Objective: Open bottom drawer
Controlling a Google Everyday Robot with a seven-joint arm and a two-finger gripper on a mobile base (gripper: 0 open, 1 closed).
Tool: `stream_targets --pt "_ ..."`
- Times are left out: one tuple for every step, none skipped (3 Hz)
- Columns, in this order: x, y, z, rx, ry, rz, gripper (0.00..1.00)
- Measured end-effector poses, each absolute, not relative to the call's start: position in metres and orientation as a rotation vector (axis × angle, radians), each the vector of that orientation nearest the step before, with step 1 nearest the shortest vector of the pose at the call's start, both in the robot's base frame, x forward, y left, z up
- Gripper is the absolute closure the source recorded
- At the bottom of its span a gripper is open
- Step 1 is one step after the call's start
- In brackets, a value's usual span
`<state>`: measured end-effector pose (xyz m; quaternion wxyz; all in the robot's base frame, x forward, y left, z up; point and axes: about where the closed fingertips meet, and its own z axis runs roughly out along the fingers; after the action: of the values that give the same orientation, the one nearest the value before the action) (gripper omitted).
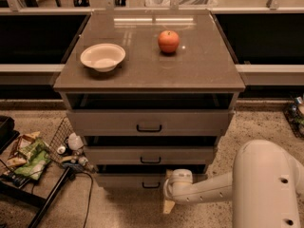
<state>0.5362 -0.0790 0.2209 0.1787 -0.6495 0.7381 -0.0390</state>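
Lower right of frame: the robot's white arm (247,186) fills the corner. Its forearm reaches left to a rounded wrist at bottom centre.

Gripper (169,206): it hangs below the wrist at bottom centre, low over the speckled floor (118,213). It sits just in front of the cabinet's foot and right of the lowest handle. Two pale tan tips are seen. It is wide open and holding nothing. No contact with the handle is seen.

Bottom drawer (126,180): the lowest front of the grey-brown cabinet (228,82), at lower centre of frame. It is flat and shallow, with a small black loop handle (151,185) at mid-width. The wrist covers its right end. A dark gap runs above the front.

Middle drawer (114,155): directly above, with a black handle at centre and a dark gap over it.

Top drawer (104,121): the deepest front, with a wider black handle and an open dark band beneath the cabinet top.

Lower left of frame: a wire rack (59,134) leans by the cabinet side. Food packets (28,158) and small bottles (73,141) lie beside it, and a black cable (89,198) trails on the floor.

Cabinet top, upper centre: a white bowl (102,57) stands left and an orange-red apple (168,41) stands right. They are well apart, and both are upright.

Top edge of frame: a pale ledge (28,68) and dark recesses flank the cabinet.
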Motion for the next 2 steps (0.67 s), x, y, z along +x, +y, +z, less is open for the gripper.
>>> stream_targets --pt "0.538 -0.075 0.212 -1.871 2.082 -0.128 0.0" --pt "0.55 -0.066 0.193 -1.932 2.079 -0.191 0.0"
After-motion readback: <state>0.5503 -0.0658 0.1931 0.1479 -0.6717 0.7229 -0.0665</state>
